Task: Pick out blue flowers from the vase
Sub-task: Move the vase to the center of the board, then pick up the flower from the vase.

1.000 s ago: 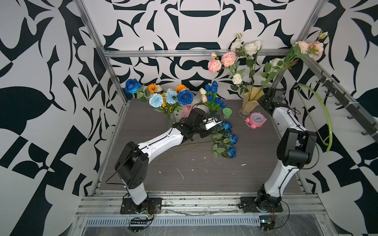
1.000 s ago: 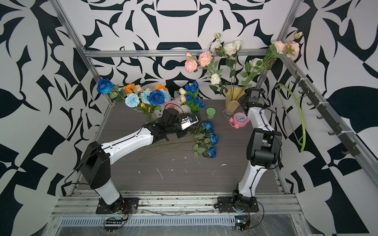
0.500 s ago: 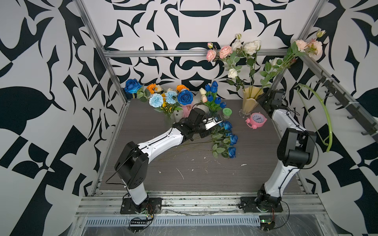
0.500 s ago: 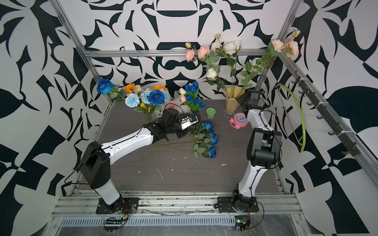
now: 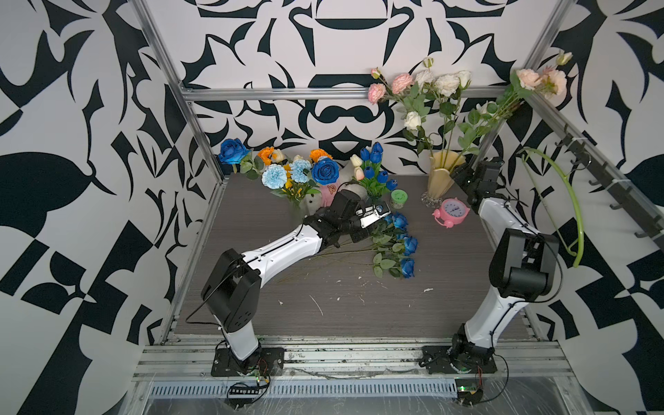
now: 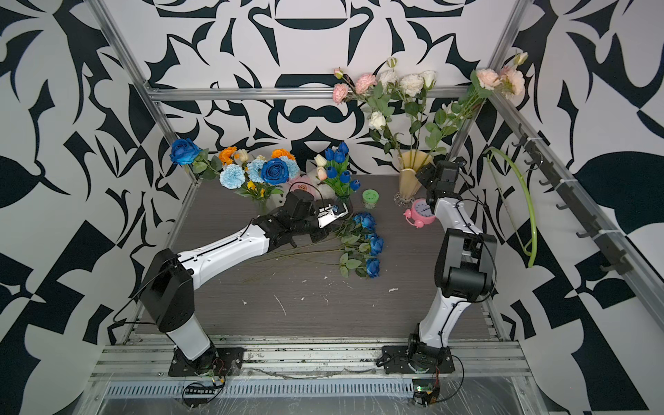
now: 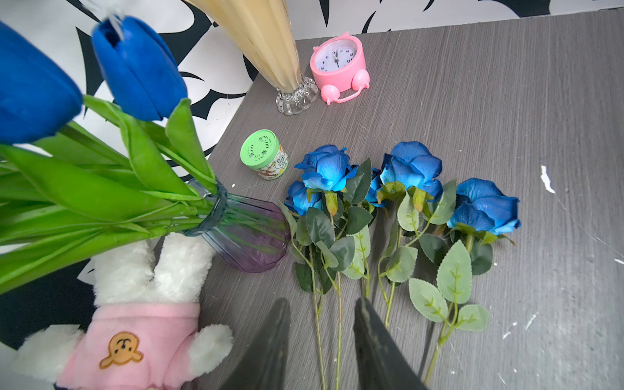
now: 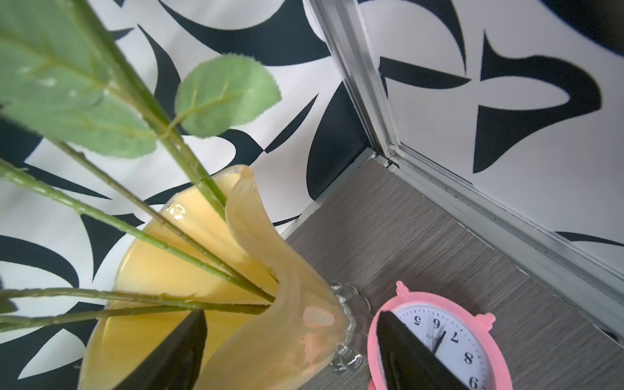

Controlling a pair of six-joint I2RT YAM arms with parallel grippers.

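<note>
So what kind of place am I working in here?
Probably a robot test cell, not a home: an aluminium frame boxes in the table, the walls carry a bold black-and-white print, and a mounting rail runs along the front.

You have long-stemmed artificial blue roses [image 5: 404,244] lying flat near the middle of the grey wood-grain tabletop [image 5: 359,316], heads toward its right edge and stems toward its left edge. Behind them, along the far edge from left to right, are:
- a mixed bouquet of artificial flowers in a clear glass vase [image 5: 298,176]
- a white plush toy in a pink shirt [image 5: 328,188]
- a bunch of blue artificial tulips in a tinted glass vase [image 5: 375,158]
- a small green-lidded jar [image 5: 399,198]
- a cream fluted glass vase [image 5: 440,179], near the far right corner

A round pink plastic alarm clock [image 5: 451,210] sits just in front of that last vase.
</note>
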